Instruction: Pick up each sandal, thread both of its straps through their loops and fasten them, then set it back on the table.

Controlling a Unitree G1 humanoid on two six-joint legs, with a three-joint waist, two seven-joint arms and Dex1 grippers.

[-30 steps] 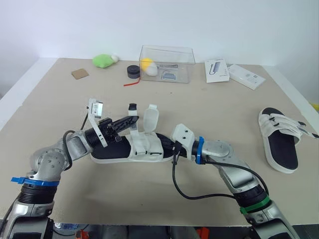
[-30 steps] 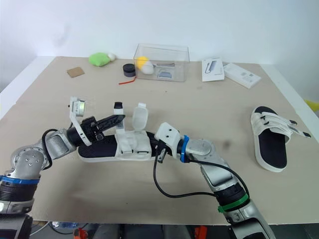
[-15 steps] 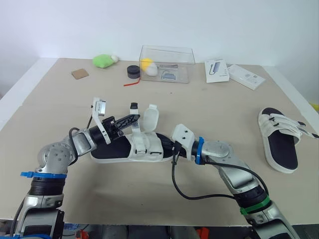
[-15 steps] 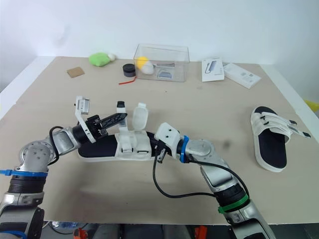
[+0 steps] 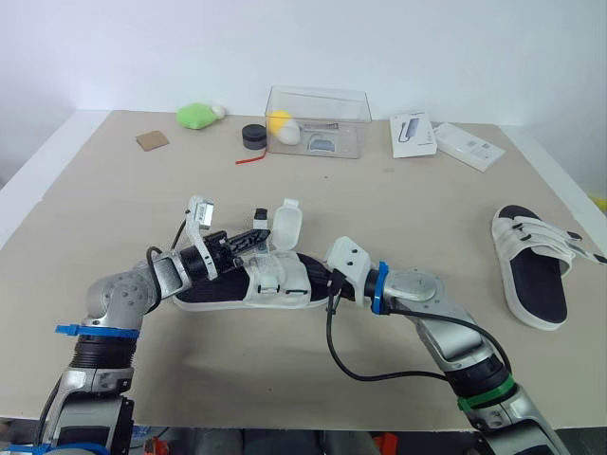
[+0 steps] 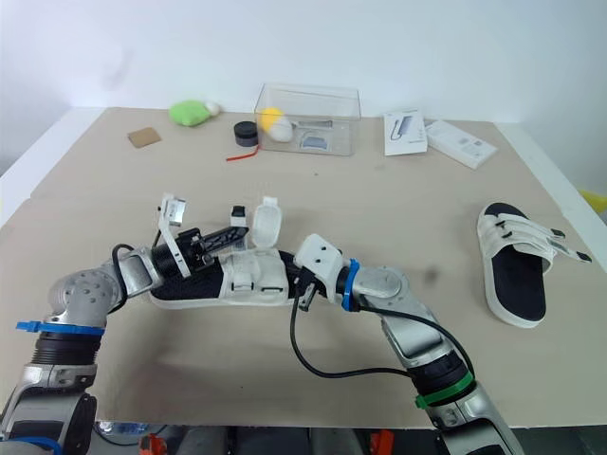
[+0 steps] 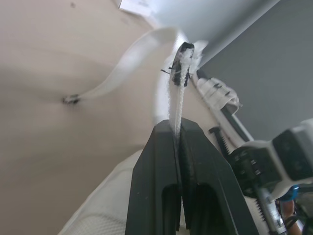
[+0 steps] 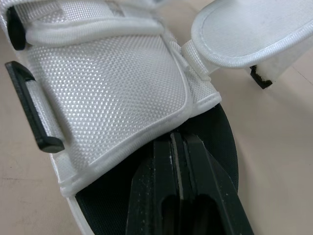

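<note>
The beige worktop (image 5: 398, 218) carries two white sandals with black footbeds. The near sandal (image 5: 277, 281) lies lengthwise at about 7 o'clock from the worktop's middle, its heel towards 9 o'clock and its toe towards 3 o'clock. The far sandal (image 5: 533, 265) rests alone at about 4 o'clock, well apart, with white straps lying across its footbed. A clear box (image 5: 318, 121) stands at 12 o'clock, holding a few small things. The right hand (image 8: 178, 139) sits at the near sandal's toe end, its fingers narrowed almost together and pinching the sandal at the edge of the black footbed, just beside the white mesh upper. The left hand (image 7: 177, 128) reaches in from 9 o'clock above the heel end, its fingers pressed onto a thin white strap (image 7: 177, 98) that stands edge-on between them and ends in a black tip. Just beside it a broader white flap (image 5: 287, 224) stands upright over the upper. Two white packets (image 5: 413, 134) lie at 1 o'clock; a green soft toy (image 5: 196, 116), a black roll (image 5: 253, 136) and a brown square (image 5: 152, 140) lie at 11 o'clock.
</note>
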